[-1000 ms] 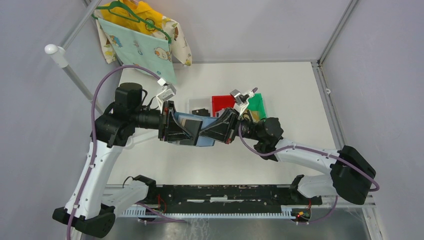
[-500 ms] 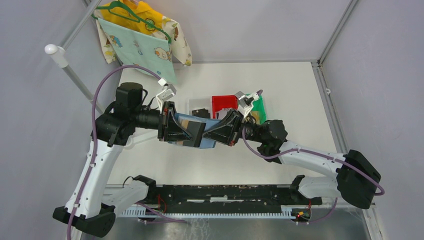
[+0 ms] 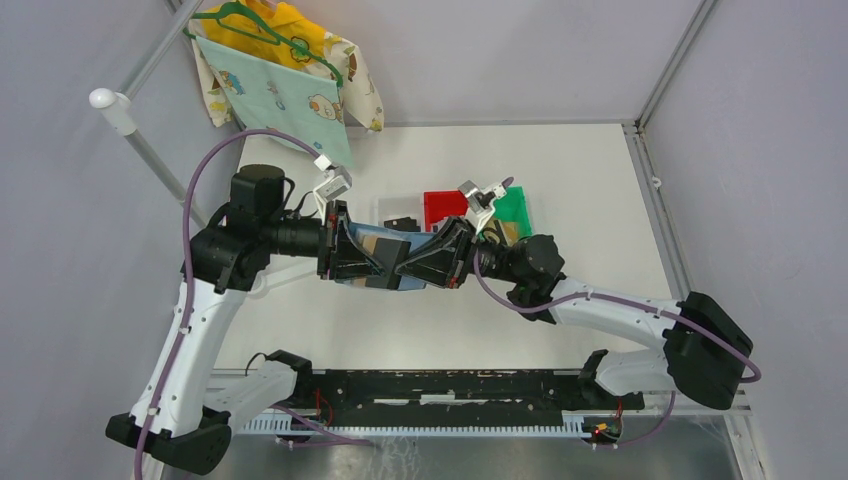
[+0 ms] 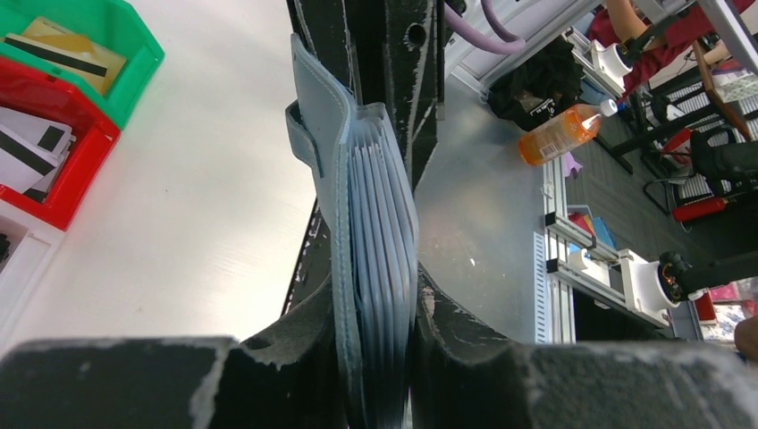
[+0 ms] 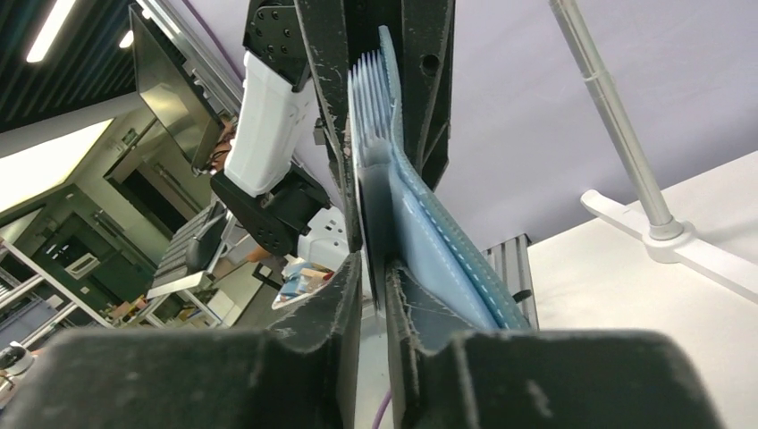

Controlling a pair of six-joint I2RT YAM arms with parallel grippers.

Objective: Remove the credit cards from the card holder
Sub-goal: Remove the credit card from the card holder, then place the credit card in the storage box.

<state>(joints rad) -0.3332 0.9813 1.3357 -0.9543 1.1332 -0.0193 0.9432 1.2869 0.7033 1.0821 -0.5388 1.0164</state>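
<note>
The left gripper (image 4: 374, 302) is pinched narrow on the near end of the slate-blue folding card holder (image 4: 371, 206), one black finger pressed flat against each face, so the holder is held up off the white table (image 4: 197, 206). From those fingers the holder runs straight away along its long axis, edge-on to the wrist camera, to the right gripper (image 5: 374, 273). That gripper meets it nose to nose from the opposite end. Its jaws stand narrow around the stack of pale inner leaves, while the blue outer cover passes outside one finger. I cannot tell whether those jaws are pressing the leaves or only straddling them.

The holder therefore lies as a bridge between the two fingertips, with its leaves fanned toward the right arm. A dark card inside it can be made out at the right gripper's fingertips.

Beyond the holder, toward the far side of the table, sit a green plastic bin (image 4: 134, 71) with a gold-tan credit card (image 4: 67, 55) in it, a red plastic bin (image 4: 85, 170) with white credit cards (image 4: 27, 147), and a white plastic bin (image 4: 18, 268). From overhead the right arm looks the nearer to the green and red bins, so it seems better placed to draw a card out along the holder's axis while the left arm anchors.
</note>
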